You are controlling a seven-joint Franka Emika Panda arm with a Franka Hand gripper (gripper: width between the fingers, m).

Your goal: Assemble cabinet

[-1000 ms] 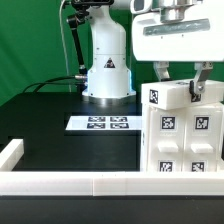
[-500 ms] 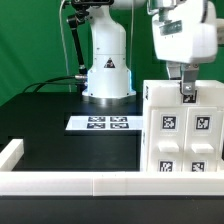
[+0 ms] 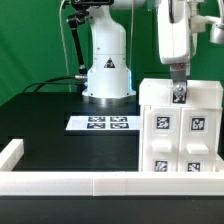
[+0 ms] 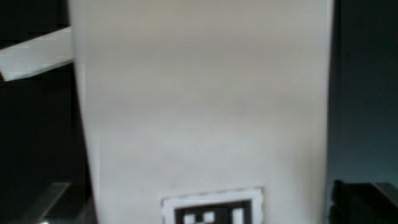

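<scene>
While no brand name or readable word shows anywhere, the only markings are black-and-white square tags: several on the front of the cabinet (image 3: 180, 130), one at the edge of its panel in the wrist view (image 4: 214, 210), a row on the marker board (image 3: 101, 123), and a small dark triangular sticker on the white robot base (image 3: 108, 70), too small to read.

Cabinet stands upright on the black table (image 3: 50, 125), at the exterior view's right, touching or just beside the low white border rail (image 3: 60, 183) along the front edge. Marker board lies flat between robot base and cabinet, its right end reaching the cabinet's edge in view.

Gripper (image 3: 179, 94) is at the cabinet's top edge, one finger visible against the top panel. Cannot tell if the jaws clamp the panel or sit loose; the wrist view is filled by the white panel and the fingertips are barely visible.

Green backdrop behind; dark cable runs down beside the base.
</scene>
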